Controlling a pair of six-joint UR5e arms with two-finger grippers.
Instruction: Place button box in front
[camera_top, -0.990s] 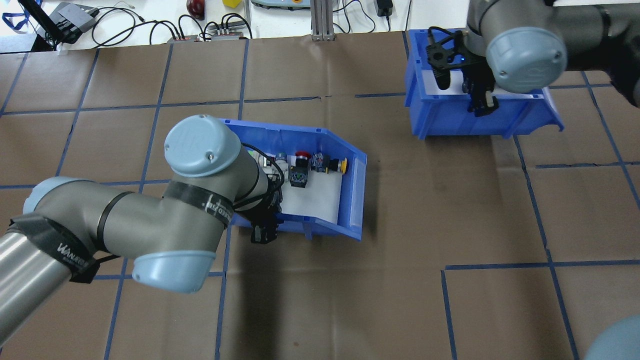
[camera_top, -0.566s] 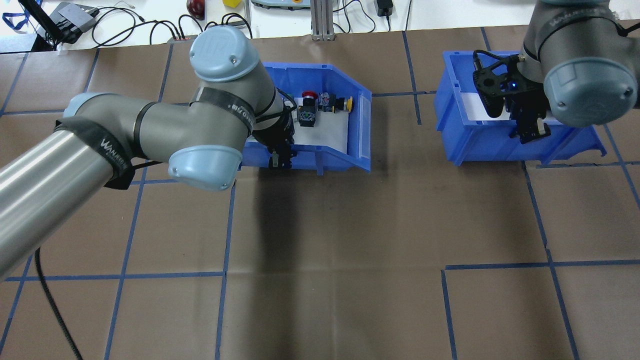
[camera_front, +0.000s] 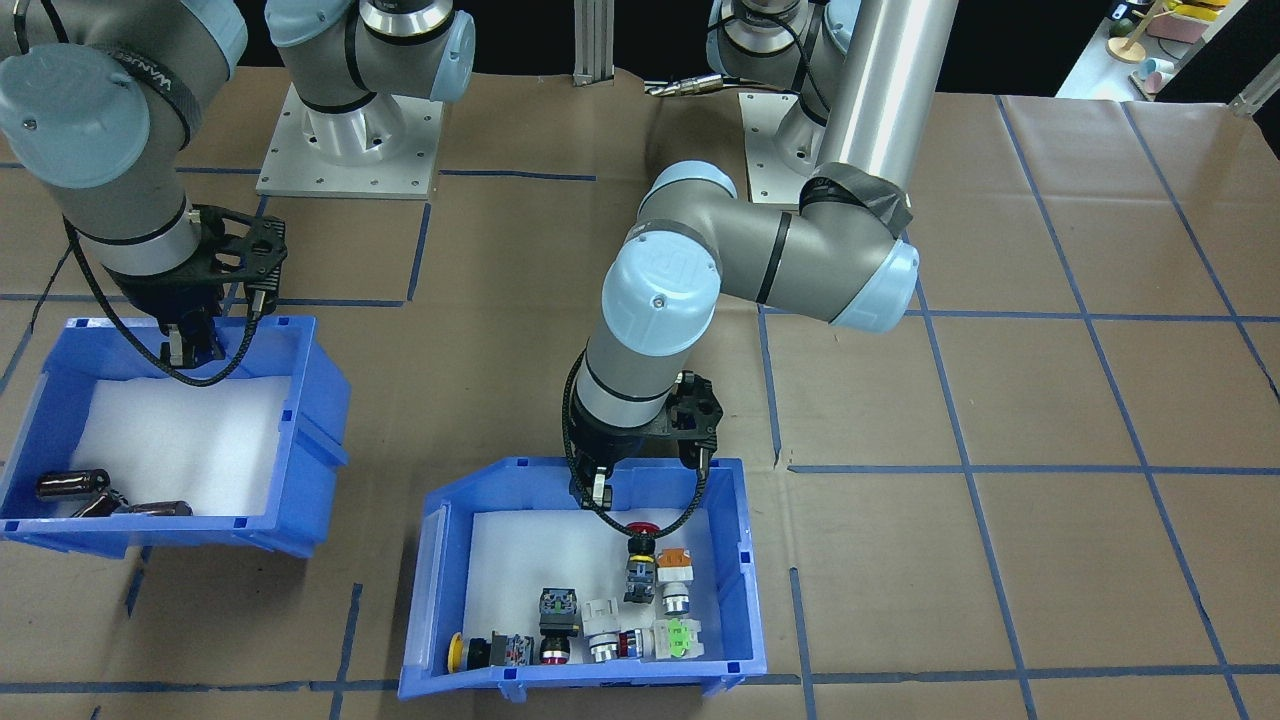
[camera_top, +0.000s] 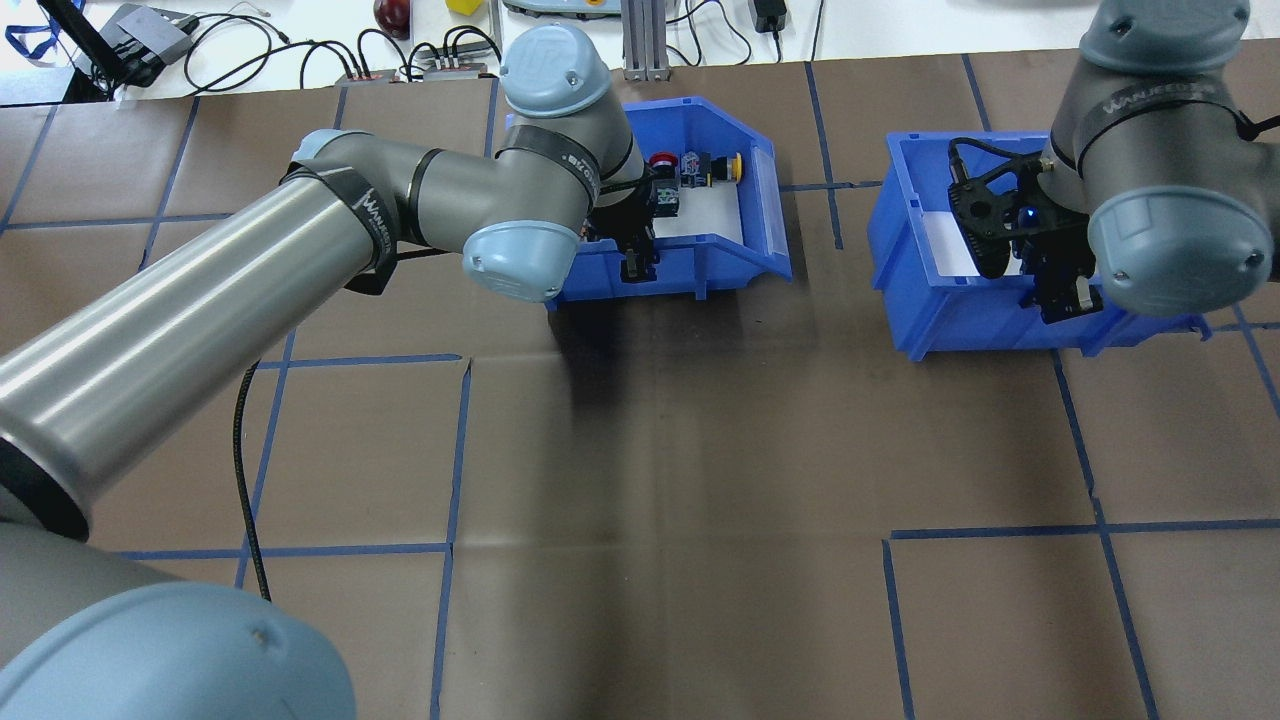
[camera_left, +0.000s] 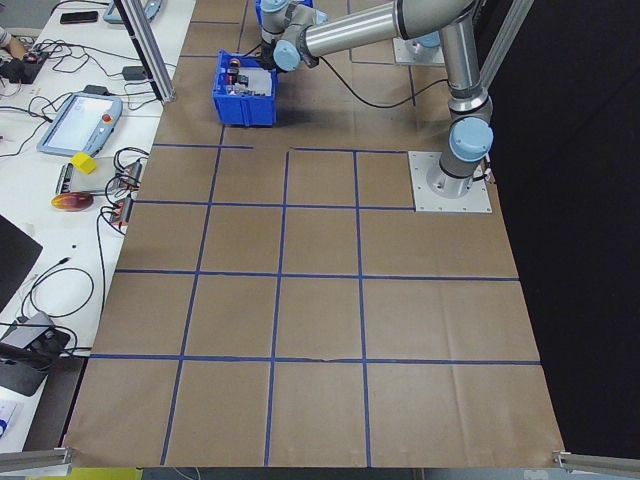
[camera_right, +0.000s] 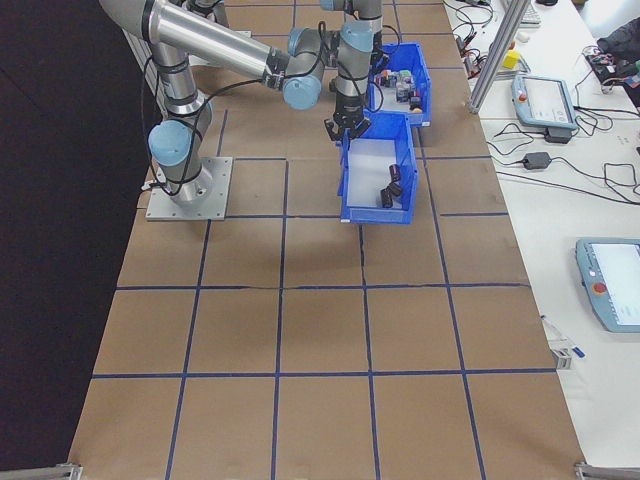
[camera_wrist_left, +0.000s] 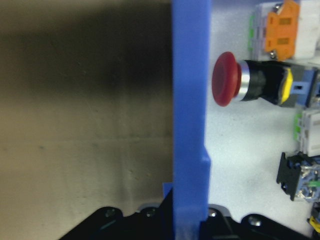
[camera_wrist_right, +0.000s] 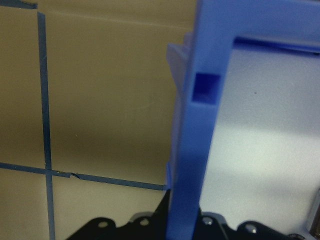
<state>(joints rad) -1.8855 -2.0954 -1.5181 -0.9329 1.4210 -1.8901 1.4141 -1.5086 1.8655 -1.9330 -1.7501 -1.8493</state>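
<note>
The bench (camera_top: 700, 450) is wide and flat, covered in matte brown paper and ruled into squares by blue tape. Two blue plastic bins stand on its far half, close beside each other, both stiff-walled with a sloped open mouth and a white foam floor.

The button box (camera_top: 725, 255) sits toward the far edge, left of centre from behind the robot. Its long axis runs across the bench, its sloped mouth toward the other bin. The left end effector (camera_top: 640, 262) is clenched on the box's near long wall, one finger inside and one outside; the wrist view shows that wall running straight up between the jaws. So the box lies directly ahead of and under the left arm, which is by far the nearer arm.

The right end effector (camera_top: 1065, 295) is likewise clamped on the near wall of the bin of dark cylinders (camera_front: 320, 420).

Inside the button box small hard switches lie loose on the foam: a glossy red mushroom button (camera_wrist_left: 227, 80), an orange-capped one (camera_front: 674, 563), a green one (camera_front: 676, 637) and a yellow one (camera_front: 456, 652).
</note>
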